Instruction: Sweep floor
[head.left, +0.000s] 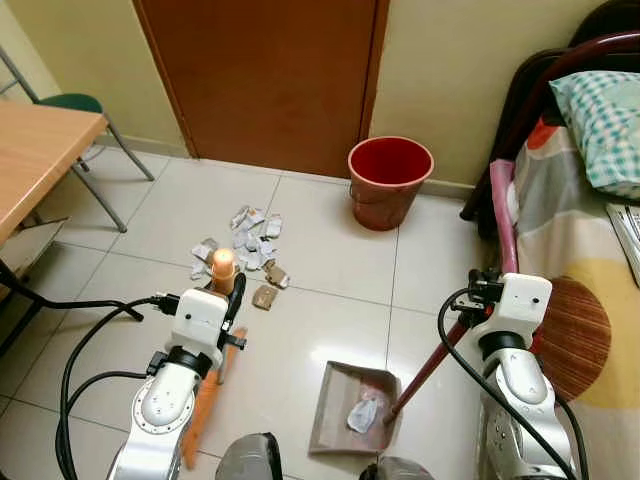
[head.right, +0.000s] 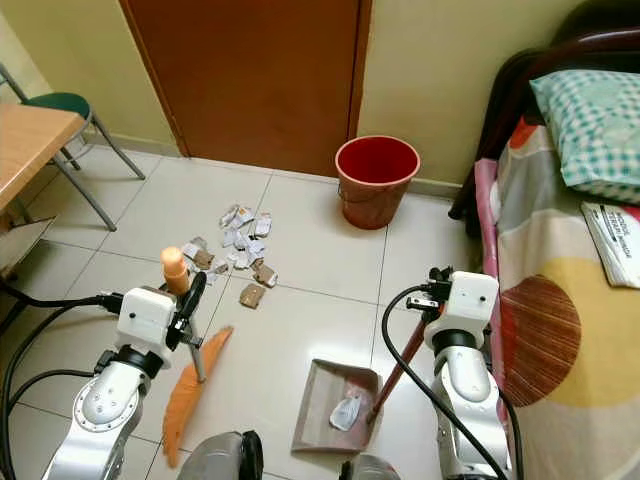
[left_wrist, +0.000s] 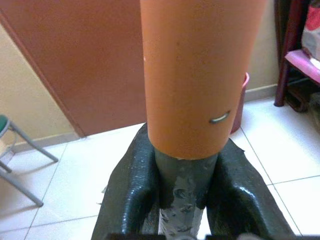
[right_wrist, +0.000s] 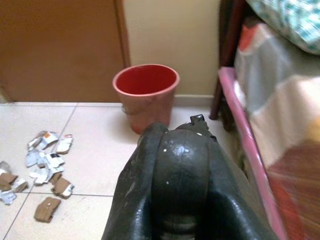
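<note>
**Both claws clamped on tools, litter still on tiles**

Left claw (left_wrist: 182, 195) is clamped on the broom handle (left_wrist: 200, 75), black fingers (left_wrist: 131, 190) pressed on either side of the grey shaft just under the orange grip. In the head views the orange broom (head.right: 190, 385) slants down from that claw to the tile floor (head.left: 330, 250), its orange head lying on the tiles beside the left arm.

Right claw (right_wrist: 181, 175) is closed around the dark red dustpan handle (head.left: 430, 362), which runs down at an angle to the brown dustpan (head.left: 345, 400). The dustpan sits flat on the floor between the two arms, with a crumpled white paper (head.left: 364, 412) inside it near the handle end.

Scattered paper scraps (head.left: 250, 235) and small brown cardboard bits (head.left: 266, 295) lie in a loose pile on the tiles ahead of the left claw, well apart from the dustpan. Red bucket (head.left: 390, 180) stands upright by the wall, just beside the brown door (head.left: 265, 70), beyond the litter.

Bed (head.left: 580, 250) with patterned cover and a checked pillow (head.left: 605, 110) runs along the robot's right. Wooden counter (head.left: 35, 150) edge on the left, with a green-seated chair (head.left: 75, 105) behind it.
</note>
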